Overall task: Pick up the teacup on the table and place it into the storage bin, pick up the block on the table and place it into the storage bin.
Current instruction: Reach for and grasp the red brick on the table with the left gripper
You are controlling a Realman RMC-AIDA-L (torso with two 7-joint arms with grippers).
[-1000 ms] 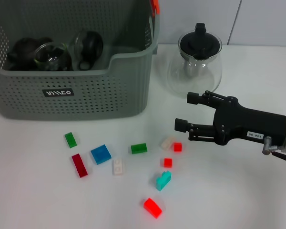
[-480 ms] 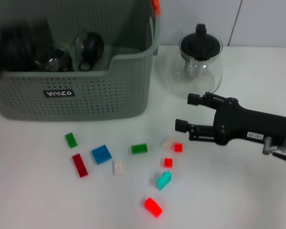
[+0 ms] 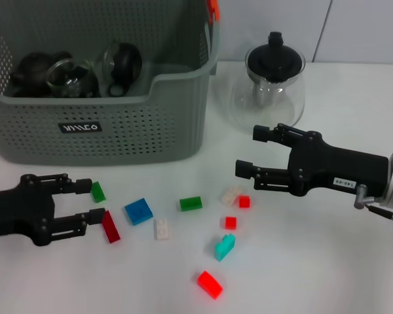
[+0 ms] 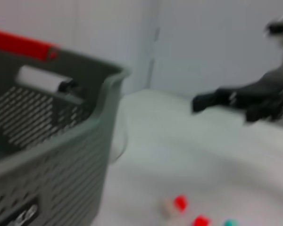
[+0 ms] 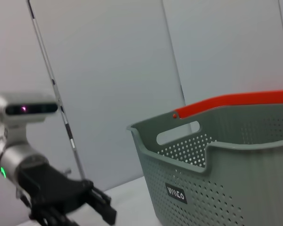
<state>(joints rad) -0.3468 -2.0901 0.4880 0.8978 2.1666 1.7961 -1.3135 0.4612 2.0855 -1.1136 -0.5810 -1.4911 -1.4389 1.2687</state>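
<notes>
Hovering low over the bench [image 3: 327, 261], the left gripper [image 3: 90, 201] is seen with fingers apart beside a green block [image 3: 97, 191] and a dark red block [image 3: 109, 226], near the left edge. The right gripper [image 3: 251, 152] is held with fingers spread above the scattered blocks. Teaware is seen inside the storage bin [image 3: 118, 124] at the far left corner.

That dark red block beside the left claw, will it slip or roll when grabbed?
The dark red block is flat-sided and lies flat, so it probably won't roll. It looks like glossy plastic, so the open left gripper might let it slip. Being small, it is likely light and easily nudged.
</notes>
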